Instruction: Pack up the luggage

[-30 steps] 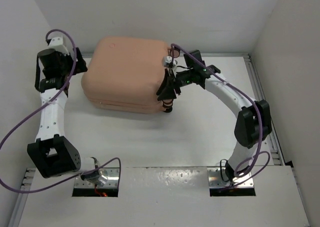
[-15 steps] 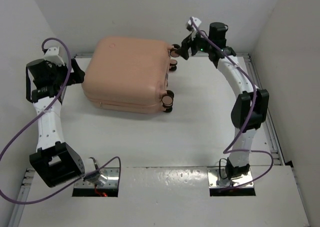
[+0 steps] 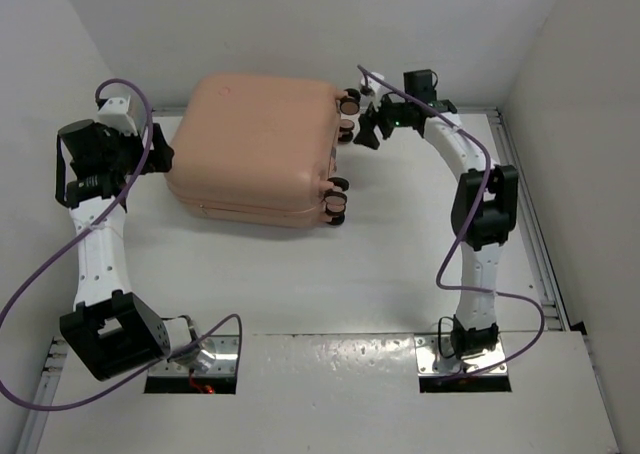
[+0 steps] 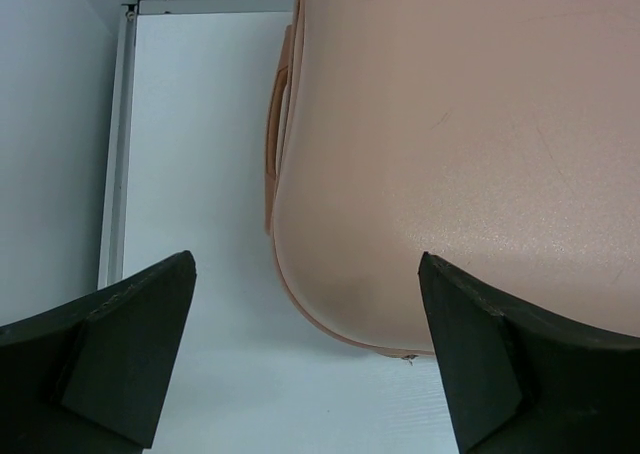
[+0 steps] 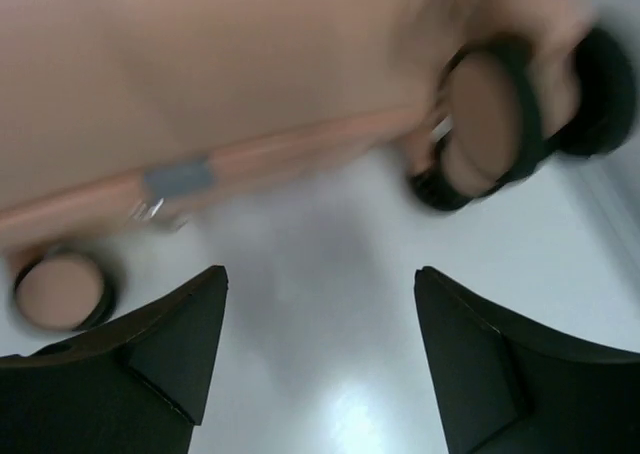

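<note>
The luggage [image 3: 255, 144] is a large salmon-pink hard-shell suitcase lying flat and closed at the back middle of the white table, its dark wheels [image 3: 336, 206] pointing right. My left gripper [image 3: 158, 154] is open and empty beside its left end; the left wrist view shows the shell's rounded corner [image 4: 450, 164] and side handle [image 4: 274, 134] just ahead of the jaws. My right gripper [image 3: 363, 132] is open and empty close to the upper right wheels [image 3: 349, 102]; the right wrist view shows a wheel pair [image 5: 510, 114], another wheel [image 5: 62, 289] and the shell seam, blurred.
White walls close the cell at the back and both sides. A metal rail [image 3: 520, 174] runs along the table's right edge and another [image 4: 118, 154] along the left. The arm bases [image 3: 470, 339] stand at the near edge.
My right gripper has left the suitcase's right side, swung to the back corner and come back down beside the upper wheels. My left arm has shifted slightly by the left end.
</note>
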Controlling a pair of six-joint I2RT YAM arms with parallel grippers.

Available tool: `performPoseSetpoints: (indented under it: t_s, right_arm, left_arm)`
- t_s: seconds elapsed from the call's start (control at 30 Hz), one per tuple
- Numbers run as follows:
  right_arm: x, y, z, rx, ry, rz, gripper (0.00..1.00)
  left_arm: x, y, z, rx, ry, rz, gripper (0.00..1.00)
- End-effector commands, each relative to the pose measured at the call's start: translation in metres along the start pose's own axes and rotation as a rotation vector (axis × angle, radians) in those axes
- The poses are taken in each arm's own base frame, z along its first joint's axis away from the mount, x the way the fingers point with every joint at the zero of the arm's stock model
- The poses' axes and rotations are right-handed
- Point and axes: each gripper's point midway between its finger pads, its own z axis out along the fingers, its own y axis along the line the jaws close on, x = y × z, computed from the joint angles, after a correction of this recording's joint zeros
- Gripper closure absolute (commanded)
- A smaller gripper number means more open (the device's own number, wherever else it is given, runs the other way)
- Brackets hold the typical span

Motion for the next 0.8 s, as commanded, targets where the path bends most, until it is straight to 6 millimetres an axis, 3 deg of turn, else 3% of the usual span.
performPoseSetpoints:
  t_s: [0.0,0.13,0.2,0.23,0.3,0.37,0.43,0.5,0.67,0.77]
  right_arm:
    - [0.014,0.057,-0.029,-0.177,0.04,0.007,0.25]
    - [0.05,0.12,-0.021,-0.323,0.093,0.125,0.26]
    - [0.05,0.134,-0.014,-0.348,0.083,0.133,0.28]
    - [0.067,0.146,-0.012,-0.368,0.109,0.165,0.28]
    - [0.064,0.153,0.0,-0.363,0.086,0.128,0.29]
    - [0.082,0.163,0.011,-0.34,0.106,0.168,0.31]
    - [0.083,0.163,0.024,-0.31,0.079,0.179,0.31]
    - [0.079,0.171,0.031,-0.354,0.067,0.208,0.28]
    - [0.072,0.194,0.034,-0.473,0.025,0.236,0.22]
    - [0.083,0.206,0.04,-0.48,0.027,0.218,0.22]
  left_arm:
    - [-0.004,0.003,-0.003,-0.009,-0.011,0.025,0.01]
    - [-0.005,0.008,-0.002,-0.017,-0.012,0.021,0.01]
    - [-0.002,0.016,-0.002,-0.046,0.007,0.009,0.01]
    - [-0.001,0.019,-0.002,-0.064,0.01,0.0,0.01]
    - [0.004,0.04,-0.009,-0.15,0.025,-0.06,0.01]
    - [0.009,0.057,-0.02,-0.211,0.024,-0.132,0.01]
    - [0.012,0.063,-0.029,-0.231,0.021,-0.158,0.01]
    - [0.028,0.068,-0.034,-0.233,0.062,-0.196,0.01]
    - [0.041,0.081,-0.043,-0.265,0.092,-0.215,0.01]
    - [0.052,0.086,-0.048,-0.283,0.111,-0.226,0.01]
